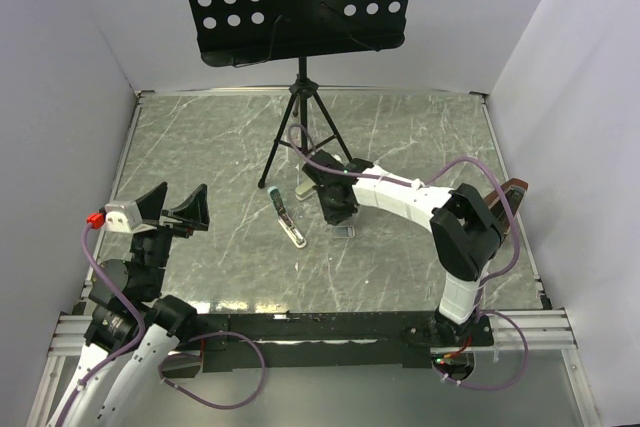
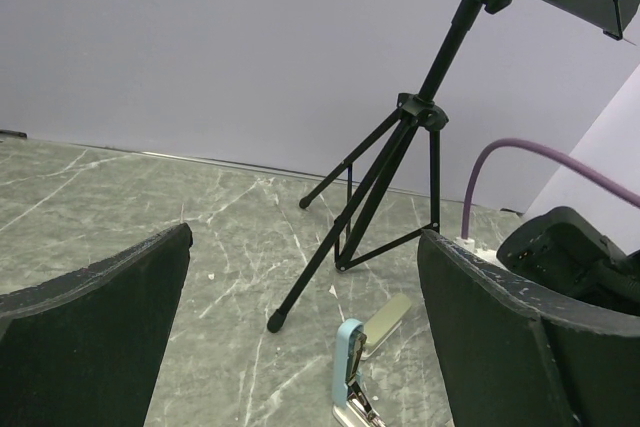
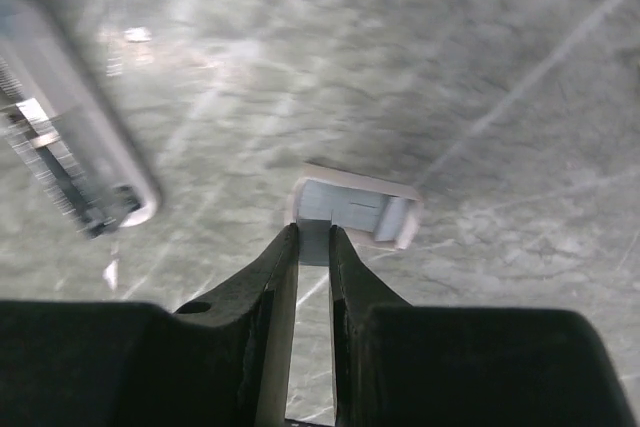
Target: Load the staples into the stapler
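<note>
The stapler (image 1: pixel 288 217) lies opened out flat on the marble table, light blue with a bare metal rail; it also shows as the stapler (image 2: pixel 350 367) and the stapler (image 3: pixel 70 147). Just right of it sits the small open cardboard box of staples (image 3: pixel 355 207), also visible as the box (image 1: pixel 343 233). My right gripper (image 3: pixel 313 237) reaches down just above the box, shut on a silvery-grey strip of staples (image 3: pixel 313 244) that is lifted clear of the box. My left gripper (image 1: pixel 170 209) is raised at the left side of the table, far from the stapler, wide open and holding nothing.
A black music stand's tripod (image 1: pixel 300 132) stands behind the stapler, one foot (image 2: pixel 276 323) close to it. A small flat tan piece (image 2: pixel 388 319) lies just beyond the stapler. White walls enclose the table on the left, back and right.
</note>
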Controlling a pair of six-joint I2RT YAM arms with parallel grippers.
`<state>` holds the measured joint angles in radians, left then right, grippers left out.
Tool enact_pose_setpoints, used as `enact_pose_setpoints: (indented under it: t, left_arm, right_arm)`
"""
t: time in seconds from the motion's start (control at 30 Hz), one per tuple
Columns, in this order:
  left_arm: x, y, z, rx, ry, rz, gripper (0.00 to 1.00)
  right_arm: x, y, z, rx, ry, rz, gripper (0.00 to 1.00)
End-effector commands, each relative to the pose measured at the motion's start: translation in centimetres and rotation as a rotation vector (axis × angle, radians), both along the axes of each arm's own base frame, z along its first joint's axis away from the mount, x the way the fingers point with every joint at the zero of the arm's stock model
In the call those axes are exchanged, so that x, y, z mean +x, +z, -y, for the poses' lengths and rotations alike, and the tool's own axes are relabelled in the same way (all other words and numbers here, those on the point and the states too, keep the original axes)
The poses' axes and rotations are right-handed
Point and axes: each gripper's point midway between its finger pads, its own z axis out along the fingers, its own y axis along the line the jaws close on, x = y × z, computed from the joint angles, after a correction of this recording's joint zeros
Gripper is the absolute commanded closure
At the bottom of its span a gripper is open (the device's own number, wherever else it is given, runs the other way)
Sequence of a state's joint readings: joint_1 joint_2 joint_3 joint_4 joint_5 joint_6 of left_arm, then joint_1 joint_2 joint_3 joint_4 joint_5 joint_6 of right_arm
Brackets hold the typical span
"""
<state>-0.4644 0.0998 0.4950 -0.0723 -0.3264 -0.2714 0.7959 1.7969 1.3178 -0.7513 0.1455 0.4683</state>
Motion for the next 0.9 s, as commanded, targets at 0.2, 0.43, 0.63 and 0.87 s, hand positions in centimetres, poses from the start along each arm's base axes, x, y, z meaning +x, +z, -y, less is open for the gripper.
enact_pose_setpoints:
  t: [0.2,0.43,0.63,0.87]
  left_arm:
    - [-0.5,0.9,-0.2,-0.005,-0.001,0.035,0.01]
    - [-0.5,1.0,-0.3,-0.005,0.003,0.035,0.01]
    - [-0.5,1.0,-0.3,-0.005,0.003,0.036,0.0]
    - [-0.5,0.9,-0.2,-0.004,0.001,0.035,0.0]
  right_arm:
    - [0.9,5.3,-8.7,0.177,0.309,0.178,0.8]
    - [0.0,3.7,-11.5,0.225,0.396,0.157,0.79]
    - [-0.2,2.6,-12.3,0.224,0.409,0.148,0.79]
    - [-0.8,1.2,-12.5,0.225,0.421,0.113,0.79]
